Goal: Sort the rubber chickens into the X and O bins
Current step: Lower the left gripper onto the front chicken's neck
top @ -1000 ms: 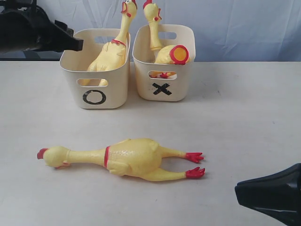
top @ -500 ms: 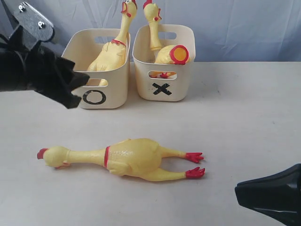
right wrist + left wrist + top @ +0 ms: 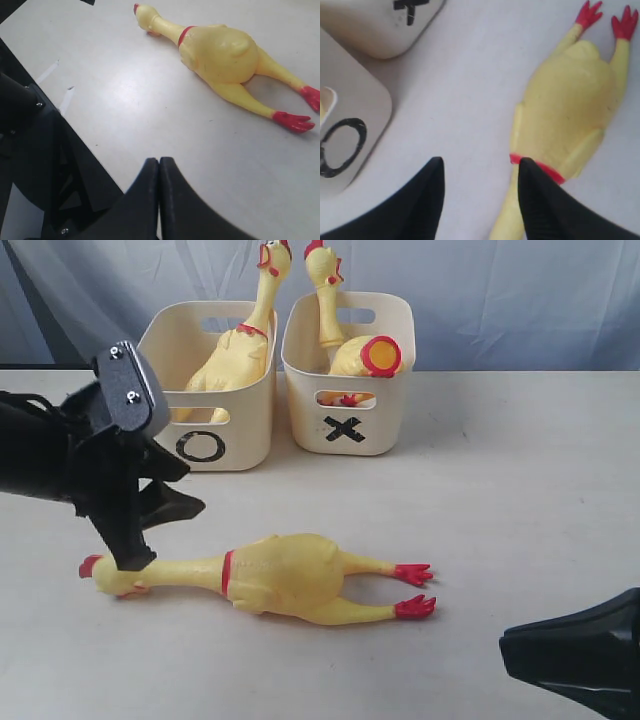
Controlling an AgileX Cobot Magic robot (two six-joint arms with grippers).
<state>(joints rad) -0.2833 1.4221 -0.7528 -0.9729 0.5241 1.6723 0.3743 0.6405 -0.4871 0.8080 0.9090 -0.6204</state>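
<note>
A big yellow rubber chicken (image 3: 280, 578) lies flat on the table, head to the left and red feet to the right. My left gripper (image 3: 165, 533) hangs open just over its neck. In the left wrist view the gripper (image 3: 481, 162) has one finger over the neck beside the red band of the chicken (image 3: 565, 110), with bare table between the jaws. The O bin (image 3: 240, 445) holds one chicken (image 3: 240, 355). The X bin (image 3: 385, 430) holds a chicken (image 3: 365, 355) too. My right gripper (image 3: 505, 648) rests shut at the lower right, empty (image 3: 159, 161), a little way from the chicken (image 3: 220, 52).
The two bins stand side by side at the back of the white table (image 3: 500, 490), before a blue-grey cloth. Both bins' fronts, the O bin (image 3: 355, 115) and the X bin (image 3: 375, 30), show in the left wrist view. A black arm mount (image 3: 30, 150) sits beside the right gripper.
My left arm has swung down and forward from beside the O bin to over the lying chicken's neck, jaws still open. The right gripper and the chickens have not moved.
</note>
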